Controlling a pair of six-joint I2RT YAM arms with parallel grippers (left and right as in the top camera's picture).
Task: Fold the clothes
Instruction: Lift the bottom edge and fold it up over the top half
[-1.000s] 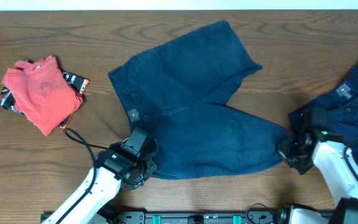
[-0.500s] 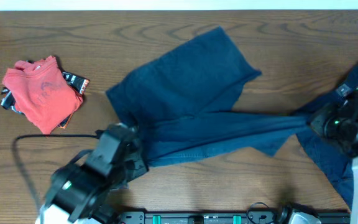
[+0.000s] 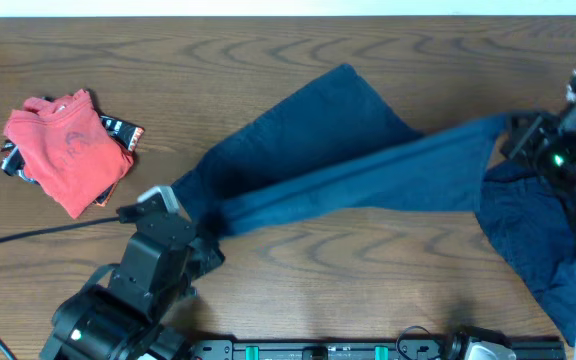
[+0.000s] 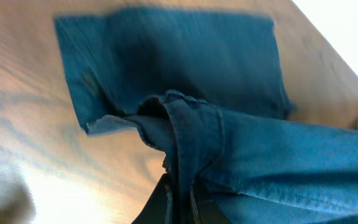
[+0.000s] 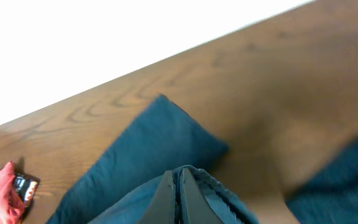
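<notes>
Dark blue shorts (image 3: 338,160) are stretched across the table between my two grippers, lifted off the wood along the near side. My left gripper (image 3: 200,225) is shut on the waistband corner at the left; the left wrist view shows the bunched cloth (image 4: 185,137) pinched in the left jaws (image 4: 180,199). My right gripper (image 3: 513,130) is shut on the leg hem at the right; the right wrist view shows the hem (image 5: 194,177) between the right jaws (image 5: 178,193). The far leg (image 3: 343,85) still lies on the table.
A folded red shirt (image 3: 66,148) lies on dark folded clothes (image 3: 118,130) at the left. Another dark blue garment (image 3: 533,230) lies at the right edge under my right arm. A black cable (image 3: 38,232) trails left of the left arm.
Both grippers have moved away from the front edge with the shorts' near edge, the right one up and right. The cloth is now pulled taut and folding over the far half.
</notes>
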